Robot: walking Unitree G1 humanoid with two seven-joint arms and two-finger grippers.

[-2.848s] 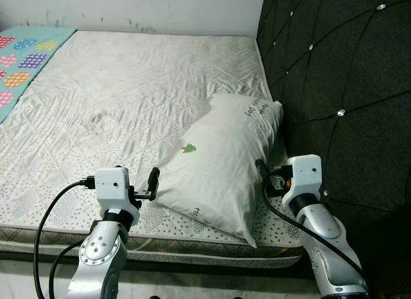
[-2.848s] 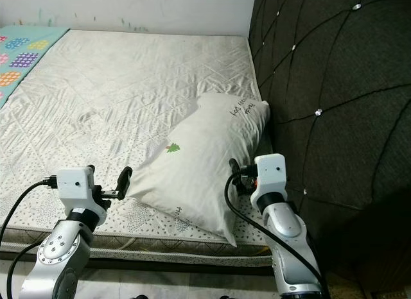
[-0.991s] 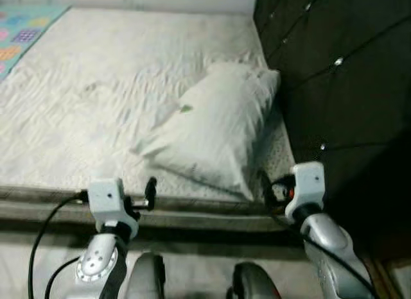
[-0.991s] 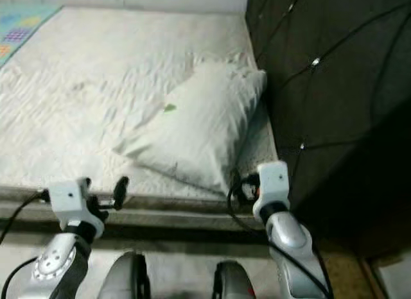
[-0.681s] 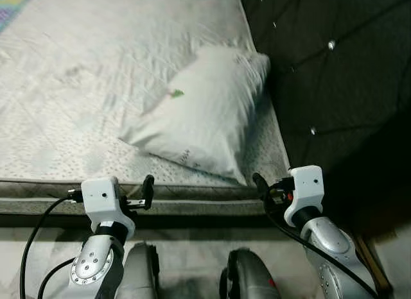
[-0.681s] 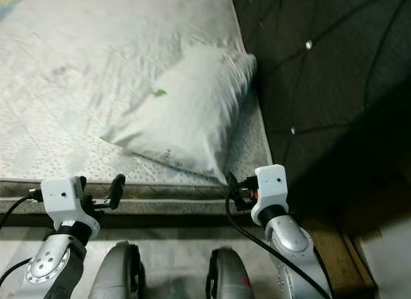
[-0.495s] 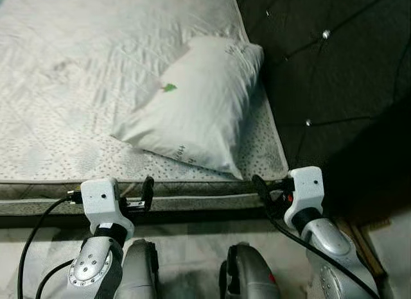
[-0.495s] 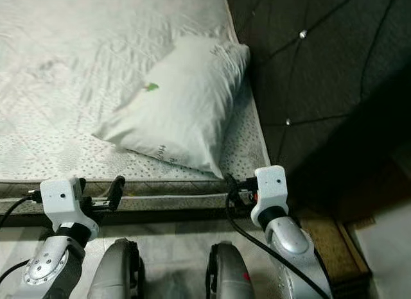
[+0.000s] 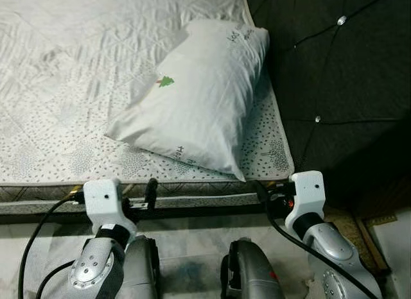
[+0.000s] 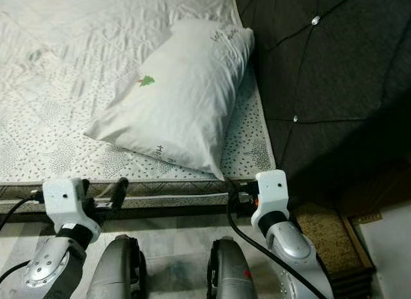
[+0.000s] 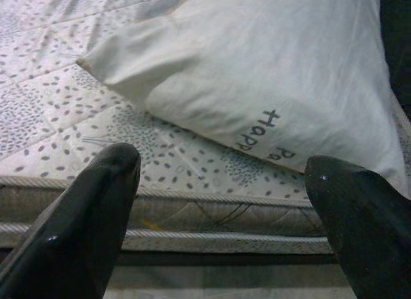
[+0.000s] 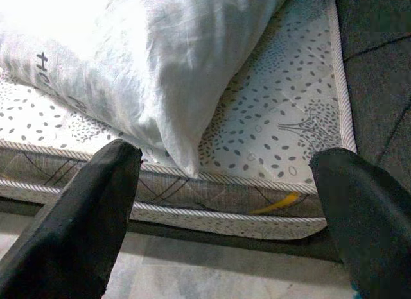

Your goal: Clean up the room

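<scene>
Status of task: judged partly complete at most. The pillow (image 9: 196, 97) lies on the mattress (image 9: 70, 74), at the corner next to the headboard (image 9: 334, 81), and no loose clutter is visible on the bedding. The pillow sits askew, its long axis running diagonally rather than square to the headboard, so straightening it appears to be outstanding. Other parts of the room cannot be assessed from these views.

Pillow condition: white, plump, lightly creased. A small green tree motif marks its upper face, dark lettering runs near the upper end, and further lettering runs along the lower edge. One lower corner reaches close to the mattress edge; the upper end rests just beside the headboard, contact not confirmed.

Left gripper (image 11: 221, 183): fingers spread wide, nothing held, positioned below and in front of the mattress edge, apart from the pillow.

Right gripper (image 12: 234, 183): fingers likewise spread wide, nothing held, level with the mattress side near the headboard corner, with the pillow's lower corner ahead of it but untouched.

Both arms are held low before the bed, over pale floor (image 9: 192, 273). Neither gripper is in contact with any item
</scene>
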